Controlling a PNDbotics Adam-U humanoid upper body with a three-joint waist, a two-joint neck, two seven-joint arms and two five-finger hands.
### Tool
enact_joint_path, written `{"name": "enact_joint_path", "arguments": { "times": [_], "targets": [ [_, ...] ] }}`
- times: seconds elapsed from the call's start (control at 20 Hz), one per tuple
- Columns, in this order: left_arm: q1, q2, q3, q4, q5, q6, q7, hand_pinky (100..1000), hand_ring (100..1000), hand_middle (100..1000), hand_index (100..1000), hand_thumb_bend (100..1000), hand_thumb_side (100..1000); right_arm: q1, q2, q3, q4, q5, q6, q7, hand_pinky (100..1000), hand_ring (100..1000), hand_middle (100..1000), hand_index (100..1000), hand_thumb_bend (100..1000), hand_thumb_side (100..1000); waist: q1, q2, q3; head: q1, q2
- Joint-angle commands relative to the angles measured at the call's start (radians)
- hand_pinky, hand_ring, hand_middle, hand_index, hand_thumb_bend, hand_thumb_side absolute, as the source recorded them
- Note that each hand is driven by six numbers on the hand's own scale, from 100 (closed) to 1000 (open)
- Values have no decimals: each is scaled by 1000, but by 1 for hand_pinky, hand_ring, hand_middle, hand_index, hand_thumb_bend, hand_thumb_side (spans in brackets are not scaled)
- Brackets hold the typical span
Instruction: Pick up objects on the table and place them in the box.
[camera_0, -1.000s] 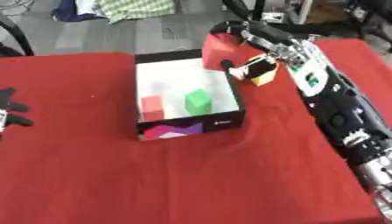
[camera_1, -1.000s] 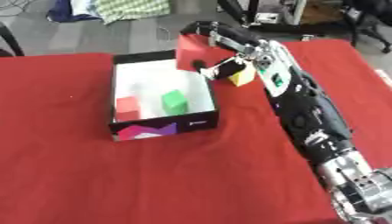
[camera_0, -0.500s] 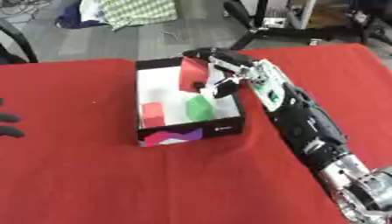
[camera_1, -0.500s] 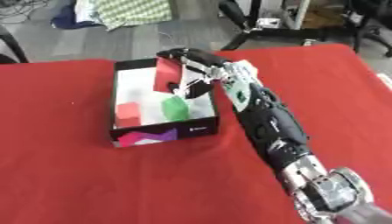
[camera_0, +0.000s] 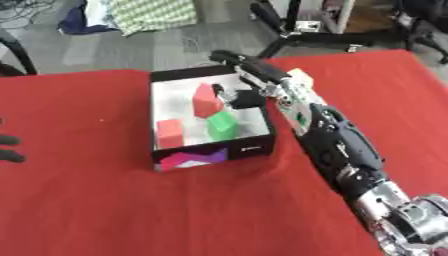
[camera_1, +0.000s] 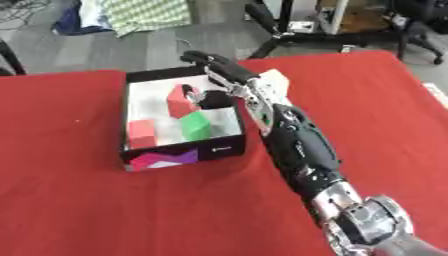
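The right robot hand (camera_0: 248, 85) reaches over the box (camera_0: 254, 148), its fingers outstretched above and the thumb beside a dark red block (camera_0: 206, 100), which looks just released or about to be; whether it is gripped I cannot tell. The reach over the rim suits a drop inside. The box, on the red tabletop (camera_0: 105, 205), also holds a lighter red block (camera_0: 170, 131) and a green block (camera_0: 222, 125). The left robot hand (camera_0: 7, 149) shows at the left edge.
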Motion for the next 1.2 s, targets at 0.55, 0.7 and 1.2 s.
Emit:
{"name": "enact_joint_path", "arguments": {
  "times": [0.55,0.7,1.2],
  "targets": [
    [11,21,12,-4,-8,2,6,798,535,600,881,191,896,-9,-183,-105,67,-83,196,-99,1000,1000,1000,1000,100,749,2,-5,-31,6,-20],
    [14,21,11,-4,-9,1,5,799,535,601,881,190,897,-2,-199,-108,113,-68,246,-91,1000,1000,1000,1000,100,783,1,-6,-34,10,-19],
    [17,18,12,-5,-10,2,5,800,536,600,882,188,899,5,-203,-122,167,35,318,-58,1000,1000,1000,1000,100,795,3,-5,-31,21,-19]
  ]
}}
